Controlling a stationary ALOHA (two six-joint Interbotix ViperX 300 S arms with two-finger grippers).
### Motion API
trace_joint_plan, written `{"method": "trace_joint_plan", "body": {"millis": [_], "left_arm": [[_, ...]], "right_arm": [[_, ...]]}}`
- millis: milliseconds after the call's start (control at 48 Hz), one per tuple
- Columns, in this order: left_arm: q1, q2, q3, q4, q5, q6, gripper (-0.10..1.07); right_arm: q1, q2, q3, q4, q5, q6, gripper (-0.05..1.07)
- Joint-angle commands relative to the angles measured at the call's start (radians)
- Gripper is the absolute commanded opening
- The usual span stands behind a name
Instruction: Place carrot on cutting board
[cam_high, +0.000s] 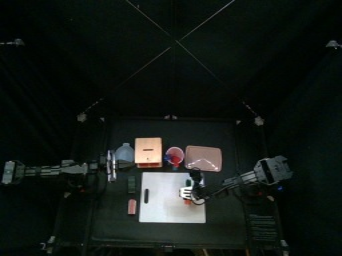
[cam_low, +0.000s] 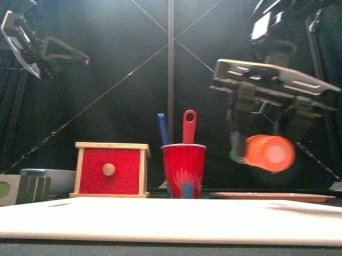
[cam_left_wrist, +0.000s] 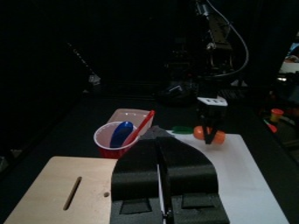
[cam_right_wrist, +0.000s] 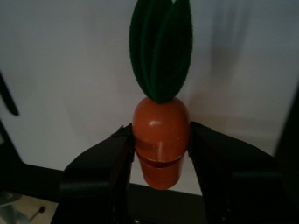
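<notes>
Carrot pinched in right gripper, hanging above white cutting board and not yet set down, so only lowering and release look left; left gripper pressed shut, parked off to the side.

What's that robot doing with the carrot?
The right claw holds a toy carrot with a green top, up in the air over the white board. The carrot isn't on the board yet. The left arm waits at the side, its claw shut. A red cup with tools in it stands behind the board.
</notes>
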Motion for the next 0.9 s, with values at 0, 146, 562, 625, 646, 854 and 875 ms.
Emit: {"method": "trace_joint_plan", "body": {"millis": [0, 146, 562, 625, 646, 854, 875], "left_arm": [[0.002, 0.006, -0.02, -0.002, -0.009, 0.0, 0.03], [-0.002, 0.005, -0.02, -0.003, -0.009, -0.002, 0.03], [0.0, 0.005, -0.008, -0.003, -0.009, -0.002, 0.03], [-0.002, 0.005, -0.008, -0.003, -0.011, -0.002, 0.03], [-0.002, 0.005, -0.006, -0.003, -0.009, -0.002, 0.03], [-0.002, 0.005, -0.008, -0.003, -0.011, -0.002, 0.03], [-0.002, 0.005, -0.008, -0.003, -0.009, -0.002, 0.03]], "right_arm": [[-0.026, 0.009, -0.051, -0.02, -0.049, -0.003, 0.65], [-0.055, 0.081, -0.094, 0.0, -0.141, -0.012, 0.65], [-0.041, 0.169, -0.147, 0.054, -0.138, -0.014, 0.66], [-0.035, 0.17, -0.144, 0.055, -0.12, -0.014, 0.66], [-0.032, 0.169, -0.143, 0.057, -0.112, -0.014, 0.66], [-0.017, 0.172, -0.138, 0.048, -0.098, -0.015, 0.77], [-0.017, 0.173, -0.137, 0.048, -0.097, -0.015, 0.8]]}}
